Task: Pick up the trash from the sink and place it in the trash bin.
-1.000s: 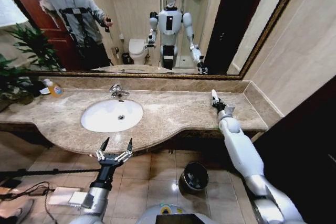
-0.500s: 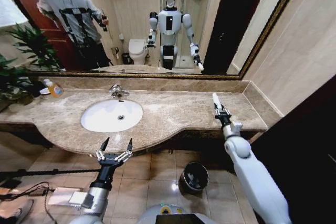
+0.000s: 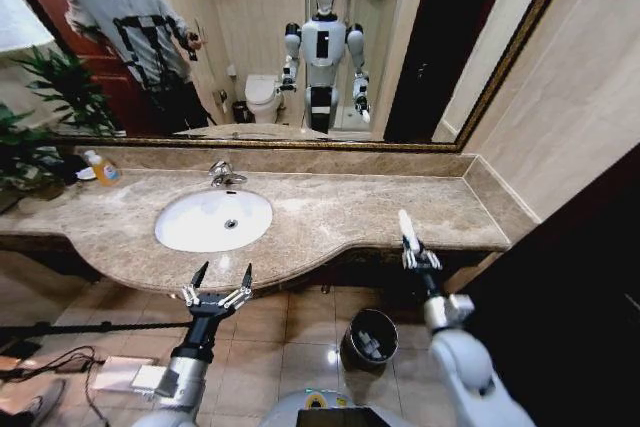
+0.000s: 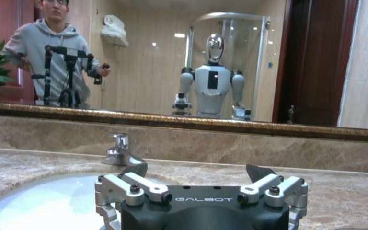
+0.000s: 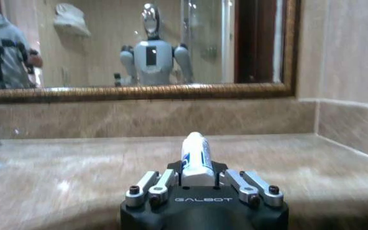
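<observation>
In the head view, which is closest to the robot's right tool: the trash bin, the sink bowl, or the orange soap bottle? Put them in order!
From the right tool, holding a white tube:
1. Trash bin, on the floor just below.
2. Sink, across the counter toward the robot's left.
3. Soap bottle, at the counter's far left end.

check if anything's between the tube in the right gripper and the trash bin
Nothing visible. The right gripper holds the white tube at the countertop's front edge; the trash bin stands open on the floor below, slightly to the left.

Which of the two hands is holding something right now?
The right hand, over the counter's front edge, grips a white tube; the left hand is open and empty.
</observation>
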Robot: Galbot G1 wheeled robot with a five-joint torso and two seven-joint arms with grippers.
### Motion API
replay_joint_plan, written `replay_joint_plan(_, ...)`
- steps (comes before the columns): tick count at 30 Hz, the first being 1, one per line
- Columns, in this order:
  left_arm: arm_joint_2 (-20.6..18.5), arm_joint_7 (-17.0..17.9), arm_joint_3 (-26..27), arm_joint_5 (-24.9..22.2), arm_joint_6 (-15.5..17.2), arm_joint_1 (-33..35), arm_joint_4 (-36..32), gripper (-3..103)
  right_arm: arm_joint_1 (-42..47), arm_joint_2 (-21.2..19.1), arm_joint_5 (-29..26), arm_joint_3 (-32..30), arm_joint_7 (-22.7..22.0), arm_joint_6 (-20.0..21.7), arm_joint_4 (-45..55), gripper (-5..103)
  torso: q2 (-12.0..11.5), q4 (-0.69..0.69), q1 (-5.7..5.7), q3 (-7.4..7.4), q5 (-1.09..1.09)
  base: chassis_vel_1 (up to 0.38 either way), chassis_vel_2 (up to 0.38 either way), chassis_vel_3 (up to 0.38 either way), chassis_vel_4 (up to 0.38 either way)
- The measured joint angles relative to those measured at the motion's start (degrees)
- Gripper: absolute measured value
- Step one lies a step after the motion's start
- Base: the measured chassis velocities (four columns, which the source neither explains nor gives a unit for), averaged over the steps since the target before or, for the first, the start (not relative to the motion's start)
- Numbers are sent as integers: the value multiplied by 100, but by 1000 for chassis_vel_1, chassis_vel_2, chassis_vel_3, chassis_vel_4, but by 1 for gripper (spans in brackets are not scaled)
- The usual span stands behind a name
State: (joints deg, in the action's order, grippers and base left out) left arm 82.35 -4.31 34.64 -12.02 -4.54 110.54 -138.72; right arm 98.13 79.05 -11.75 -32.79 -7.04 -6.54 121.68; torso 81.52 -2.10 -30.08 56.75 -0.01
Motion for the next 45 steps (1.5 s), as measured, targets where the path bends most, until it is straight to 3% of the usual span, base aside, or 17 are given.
replay_joint_plan(9, -1, -1, 0, 0, 0, 0, 0, 100, 971, 564, 712, 37, 41, -703, -53, 27, 0, 0, 0, 0, 0, 0, 0, 0, 0)
replay_joint_plan(20, -1, -1, 0, 0, 0, 0, 0, 100, 966, 505, 880, 213, -79, -1301, -1450, 27, -1, -1, 0, 0, 2, 0, 0, 0, 0)
replay_joint_plan(27, -1, -1, 0, 0, 0, 0, 0, 100, 602, 492, 634, 284, 5, -1183, -2282, 27, -1, -1, 0, 1, 1, 0, 0, 0, 0)
replay_joint_plan(45, 0, -2, 0, 0, 0, 0, 0, 100, -1237, 513, 717, 357, 333, -940, -5274, 27, -1, -1, -1, 1, 1, 0, 0, 0, 0)
